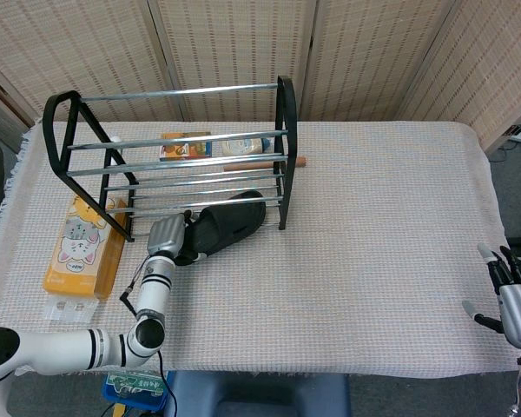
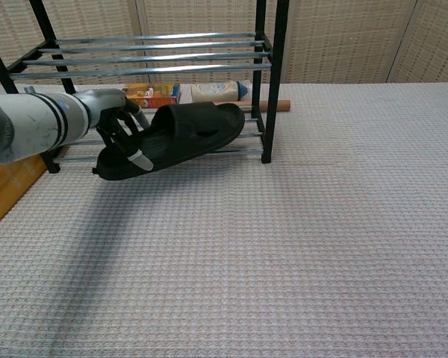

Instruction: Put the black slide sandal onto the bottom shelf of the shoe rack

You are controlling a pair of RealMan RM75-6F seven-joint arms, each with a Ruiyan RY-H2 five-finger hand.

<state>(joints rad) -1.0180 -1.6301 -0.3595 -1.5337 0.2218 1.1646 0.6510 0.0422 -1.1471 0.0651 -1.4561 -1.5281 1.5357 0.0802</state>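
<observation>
Black slide sandal (image 2: pixel 175 136) is off the counter (image 2: pixel 299 224), tilted toe-up, toe end reaching in between the front bars of the shoe rack (image 1: pixel 169 165) at bottom-shelf level (image 2: pixel 172 138). Heel end hangs outside the rack, over the cloth. Can't tell from either view whether the toe is resting on the shelf bars or just above them.

Left hand (image 2: pixel 119 138) holds the sandal at the heel end, fingers (image 2: pixel 138 159) clamped around the edge of the sole; thumb side is in plain view on the sandal's near side in chest view. In head view the hand (image 1: pixel 167 236) sits just in front of the rack's lower rail, and the forearm runs down to the frame's bottom-left, partly cut off.

Right hand (image 1: pixel 514 300) is at the far right edge of head view, well apart from everything, holding nothing, fingers spread. Partly cropped by the frame, and chest view doesn't show it.

Behind the rack: a small orange box (image 2: pixel 151 95), a pale bottle lying on its side (image 2: pixel 213 92), and a wooden stick end (image 2: pixel 276 105), all partly masked by the bars. Labels unreadable. Yellow cartoon-cat box (image 1: pixel 85 246) lies left of the rack; in chest view only its corner shows.
</observation>
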